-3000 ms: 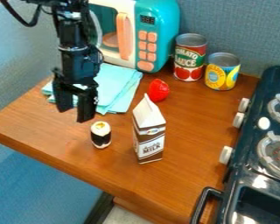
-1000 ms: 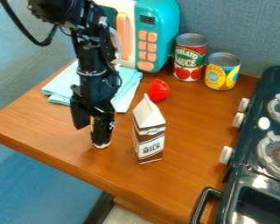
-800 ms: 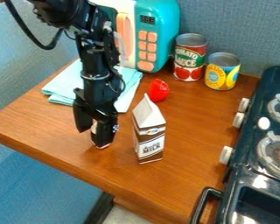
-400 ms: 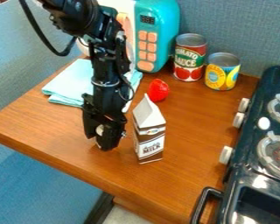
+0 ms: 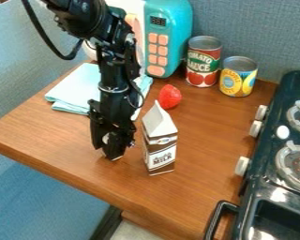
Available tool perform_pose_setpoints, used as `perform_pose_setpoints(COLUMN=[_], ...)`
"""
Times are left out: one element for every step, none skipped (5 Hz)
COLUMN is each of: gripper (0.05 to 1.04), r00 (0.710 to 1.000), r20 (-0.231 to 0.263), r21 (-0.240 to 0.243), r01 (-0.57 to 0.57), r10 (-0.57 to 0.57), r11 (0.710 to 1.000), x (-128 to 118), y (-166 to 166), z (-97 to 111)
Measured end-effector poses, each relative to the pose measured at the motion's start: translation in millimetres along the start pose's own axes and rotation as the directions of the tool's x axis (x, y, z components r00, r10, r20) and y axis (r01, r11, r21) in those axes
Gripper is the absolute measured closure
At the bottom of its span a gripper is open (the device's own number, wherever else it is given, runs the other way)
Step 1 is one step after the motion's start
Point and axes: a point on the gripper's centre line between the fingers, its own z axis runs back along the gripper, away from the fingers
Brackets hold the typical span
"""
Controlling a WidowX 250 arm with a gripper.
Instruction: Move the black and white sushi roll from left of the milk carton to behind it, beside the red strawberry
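Camera view: black gripper clenched on a small sushi roll, low over the wooden table.

Folded blue cloth at the gripper's eleven o'clock; then the gripper, grasping the upright roll between its fingers; milk carton near it at three o'clock – strawberry at the carton's twelve – and, from the strawberry, tomato can at one, yellow can at two.

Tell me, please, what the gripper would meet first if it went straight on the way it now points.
The gripper points down at the wooden tabletop, likely its first obstacle, though the small roll between its fingers may touch first; the gap is unclear.
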Motion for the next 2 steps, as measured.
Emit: perform_pose_setpoints(gripper=[0.503, 0.503], r00=[0.998, 0.993], r20=[0.058, 0.115], r21=[-0.001, 0.011], r01=[-0.013, -0.022], r10=[0.013, 0.02], r11=[1.0, 1.0], x=[-3.6, 10.1], y=[6.4, 19.6], z=[27.0, 57.6])
